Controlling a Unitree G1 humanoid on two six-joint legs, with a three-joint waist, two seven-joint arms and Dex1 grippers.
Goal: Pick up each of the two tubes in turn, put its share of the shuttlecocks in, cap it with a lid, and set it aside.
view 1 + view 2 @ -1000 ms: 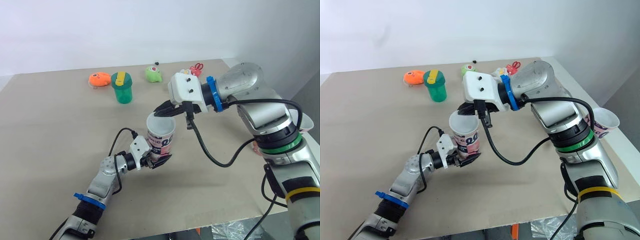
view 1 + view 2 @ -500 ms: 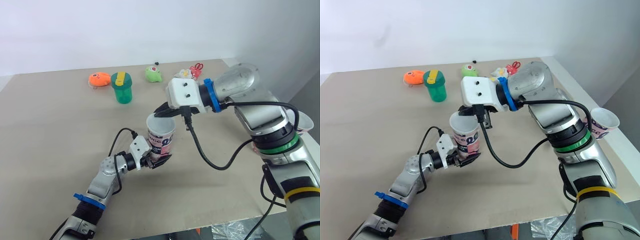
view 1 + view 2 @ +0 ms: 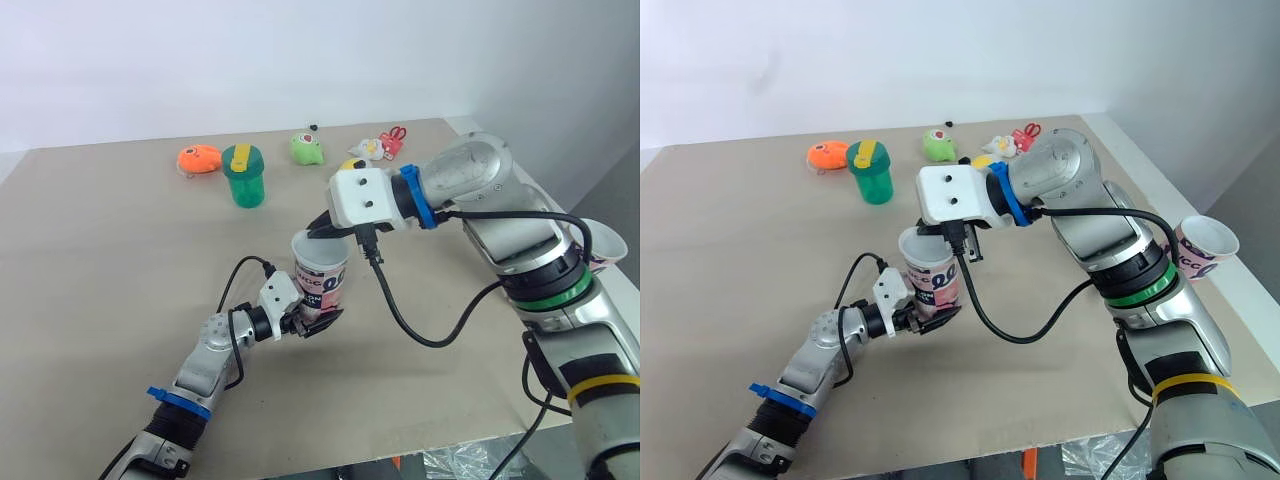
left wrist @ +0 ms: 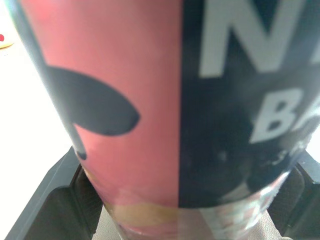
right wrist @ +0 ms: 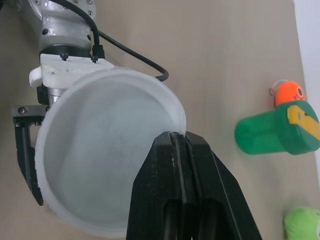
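Clamping the upright tube [image 3: 321, 272] low on its printed wall in the left gripper [image 3: 316, 320], one finger each side, near the middle of the table [image 3: 100, 250]; poising the right gripper [image 3: 320, 228] right at the tube's open rim, fingers pressed flat together, nothing caught between them.

The tube [image 3: 322, 275] in the left claw [image 3: 316, 323] has a glossy printed wrap, matt white inside; surface [image 3: 100, 260] beneath it matt; green cup [image 3: 245, 182] beyond the right claw [image 3: 321, 228], shiny plastic.
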